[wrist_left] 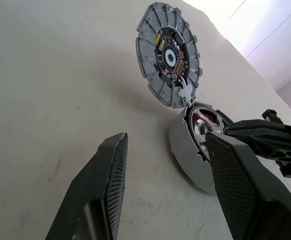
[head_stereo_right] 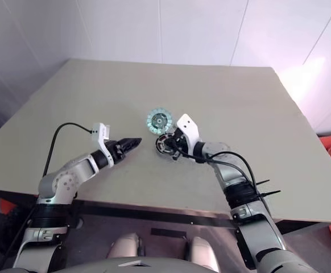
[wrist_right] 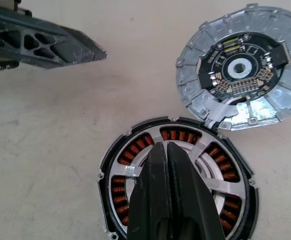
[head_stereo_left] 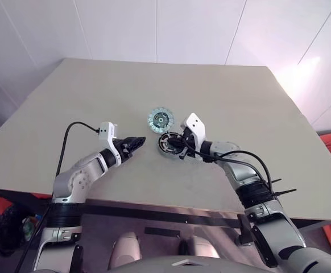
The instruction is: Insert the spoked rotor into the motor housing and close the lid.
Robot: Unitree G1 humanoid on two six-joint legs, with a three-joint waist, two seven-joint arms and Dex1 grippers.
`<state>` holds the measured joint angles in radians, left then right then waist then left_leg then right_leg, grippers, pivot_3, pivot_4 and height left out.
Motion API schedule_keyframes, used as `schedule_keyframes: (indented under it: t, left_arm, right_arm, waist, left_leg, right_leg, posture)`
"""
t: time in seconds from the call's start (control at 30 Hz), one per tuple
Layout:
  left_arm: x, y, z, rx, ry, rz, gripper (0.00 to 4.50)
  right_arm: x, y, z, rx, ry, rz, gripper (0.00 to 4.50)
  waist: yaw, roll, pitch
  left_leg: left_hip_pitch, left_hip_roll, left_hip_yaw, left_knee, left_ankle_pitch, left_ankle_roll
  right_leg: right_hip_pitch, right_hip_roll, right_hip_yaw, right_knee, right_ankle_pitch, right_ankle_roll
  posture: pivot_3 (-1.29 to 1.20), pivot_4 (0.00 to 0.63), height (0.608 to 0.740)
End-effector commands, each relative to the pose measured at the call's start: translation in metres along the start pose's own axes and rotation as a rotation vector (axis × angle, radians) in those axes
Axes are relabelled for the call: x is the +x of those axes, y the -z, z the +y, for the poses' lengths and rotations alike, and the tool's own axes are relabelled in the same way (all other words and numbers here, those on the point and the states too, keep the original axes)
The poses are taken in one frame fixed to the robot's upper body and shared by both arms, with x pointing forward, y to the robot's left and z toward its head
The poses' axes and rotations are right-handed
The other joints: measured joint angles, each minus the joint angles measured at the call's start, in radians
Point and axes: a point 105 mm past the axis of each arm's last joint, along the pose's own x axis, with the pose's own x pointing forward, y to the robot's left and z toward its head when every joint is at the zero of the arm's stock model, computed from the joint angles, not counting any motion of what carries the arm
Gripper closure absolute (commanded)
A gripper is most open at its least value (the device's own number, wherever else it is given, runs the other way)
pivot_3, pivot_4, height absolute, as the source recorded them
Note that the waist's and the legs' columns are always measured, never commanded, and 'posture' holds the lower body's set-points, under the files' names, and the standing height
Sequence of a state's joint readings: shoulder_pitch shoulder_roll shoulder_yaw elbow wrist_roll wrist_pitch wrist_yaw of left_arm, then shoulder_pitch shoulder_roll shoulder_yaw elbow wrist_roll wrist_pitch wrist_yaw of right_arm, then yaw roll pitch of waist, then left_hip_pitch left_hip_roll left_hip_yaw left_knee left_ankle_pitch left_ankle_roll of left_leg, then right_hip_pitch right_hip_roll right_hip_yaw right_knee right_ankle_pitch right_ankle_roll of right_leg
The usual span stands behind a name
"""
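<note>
The motor housing point(wrist_right: 108, 176), a black ring with copper windings, lies on the table. The spoked rotor point(wrist_right: 224, 187) sits inside it, its silver spokes across the windings. My right gripper point(wrist_right: 166, 146) is shut, its tips over the rotor's middle and hiding the hub; I cannot tell whether they touch it. The lid point(wrist_right: 245, 65) lies flat just beyond the housing, circuit side up, joined to the housing's rim by a small tab. My left gripper point(wrist_left: 165, 140) is open and empty, a short way left of the housing point(head_stereo_left: 166, 145) and pointing toward it.
The beige table point(head_stereo_left: 239, 102) reaches well past the parts on every side. Its front edge point(head_stereo_left: 171, 205) runs close below both arms. A black cable point(head_stereo_left: 69, 136) loops from the left wrist.
</note>
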<state>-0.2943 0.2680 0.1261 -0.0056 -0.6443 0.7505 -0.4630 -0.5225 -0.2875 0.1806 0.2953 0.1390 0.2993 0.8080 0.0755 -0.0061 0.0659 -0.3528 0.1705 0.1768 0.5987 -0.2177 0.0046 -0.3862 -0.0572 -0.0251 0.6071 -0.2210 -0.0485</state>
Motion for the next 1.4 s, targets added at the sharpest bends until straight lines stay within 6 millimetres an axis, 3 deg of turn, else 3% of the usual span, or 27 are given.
schedule_keyframes:
  t: [0.03, 0.17, 0.27, 0.37, 0.6, 0.73, 0.87, 0.97, 1.1, 1.23, 1.4]
  left_arm:
    - [-0.001, -0.01, -0.003, 0.02, 0.016, -0.037, 1.87]
    - [-0.001, -0.011, -0.001, 0.023, 0.011, -0.039, 1.87]
    - [0.0, -0.011, 0.0, 0.026, 0.009, -0.039, 1.83]
    - [0.0, -0.011, 0.0, 0.029, 0.01, -0.039, 1.83]
    - [0.002, -0.012, 0.0, 0.033, 0.013, -0.039, 1.83]
    - [0.003, -0.012, 0.0, 0.036, 0.016, -0.036, 1.83]
    - [0.004, -0.012, 0.001, 0.036, 0.014, -0.037, 1.83]
    - [0.004, -0.012, 0.001, 0.035, 0.013, -0.038, 1.83]
    - [0.003, -0.011, 0.001, 0.036, 0.01, -0.04, 1.83]
    - [0.001, -0.012, 0.002, 0.036, -0.001, -0.051, 1.83]
    - [-0.001, -0.011, 0.002, 0.033, -0.01, -0.058, 1.83]
  right_arm:
    - [-0.015, -0.032, -0.022, -0.083, 0.069, -0.069, 4.5]
    - [-0.035, -0.032, -0.037, -0.167, 0.055, -0.029, 4.5]
    - [-0.045, -0.036, -0.044, -0.197, 0.044, -0.014, 3.84]
    - [-0.049, -0.037, -0.044, -0.2, 0.012, -0.004, 2.89]
    - [-0.054, -0.026, -0.026, -0.489, -0.202, 0.146, 0.44]
    - [-0.052, -0.038, -0.023, -0.627, -0.329, 0.204, 0.44]
    - [-0.038, -0.061, -0.023, -0.785, -0.418, 0.217, 0.44]
    - [-0.029, -0.067, -0.018, -0.887, -0.507, 0.247, 0.44]
    - [-0.02, -0.065, -0.007, -0.991, -0.659, 0.297, 0.44]
    - [-0.019, -0.049, -0.004, -1.07, -0.774, 0.39, 0.44]
    - [-0.018, -0.042, -0.005, -1.107, -0.819, 0.429, 0.44]
  waist:
    - [0.0, 0.0, 0.0]
    - [0.002, 0.0, 0.0]
    - [-0.001, 0.0, 0.0]
    - [-0.006, 0.0, 0.0]
    - [-0.005, 0.0, 0.0]
    - [-0.008, 0.0, 0.0]
    - [-0.01, 0.0, 0.0]
    - [-0.008, 0.0, 0.0]
    - [-0.007, 0.0, 0.0]
    - [-0.006, 0.0, 0.0]
    - [-0.008, 0.0, 0.0]
  left_leg:
    - [0.0, 0.0, 0.0, 0.0, 0.0, 0.0]
    - [0.0, 0.0, 0.0, 0.0, 0.0, 0.0]
    - [0.0, 0.0, 0.0, 0.0, 0.0, 0.0]
    - [0.0, 0.0, 0.0, 0.0, 0.0, 0.001]
    - [0.0, 0.0, 0.0, 0.0, -0.002, 0.004]
    - [0.0, 0.0, 0.0, 0.0, -0.002, 0.004]
    - [0.0, 0.001, 0.001, 0.0, -0.002, 0.004]
    - [-0.001, 0.001, 0.0, 0.001, -0.002, 0.004]
    - [-0.007, 0.002, 0.0, 0.004, -0.001, 0.01]
    - [-0.022, 0.003, 0.0, 0.017, -0.004, 0.015]
    - [-0.021, 0.002, 0.0, 0.019, -0.004, 0.014]
  right_leg:
    - [0.0, 0.0, 0.0, 0.0, 0.0, 0.0]
    - [0.001, 0.0, 0.0, 0.0, 0.0, 0.0]
    - [0.0, 0.0, 0.0, 0.0, 0.0, 0.0]
    - [0.0, 0.0, 0.0, 0.0, 0.0, 0.0]
    - [0.0, 0.0, 0.0, 0.0, 0.0, 0.0]
    - [0.0, 0.0, 0.0, 0.001, 0.0, 0.0]
    - [-0.002, 0.0, 0.0, 0.002, 0.001, -0.002]
    - [-0.002, 0.0, -0.001, 0.002, 0.0, -0.003]
    - [-0.005, 0.0, -0.003, 0.002, 0.0, -0.004]
    - [-0.017, -0.001, -0.003, 0.012, 0.0, -0.004]
    - [-0.017, -0.002, -0.003, 0.014, 0.0, -0.004]
  posture:
    - [0.0, 0.0, 0.74]
    - [0.0, 0.0, 0.74]
    - [0.0, 0.0, 0.74]
    - [0.0, 0.0, 0.74]
    - [0.0, 0.0, 0.74]
    - [0.0, 0.0, 0.74]
    - [0.0, 0.0, 0.74]
    - [0.0, 0.0, 0.74]
    - [0.0, 0.0, 0.74]
    - [0.0, 0.0, 0.74]
    - [0.0, 0.0, 0.74]
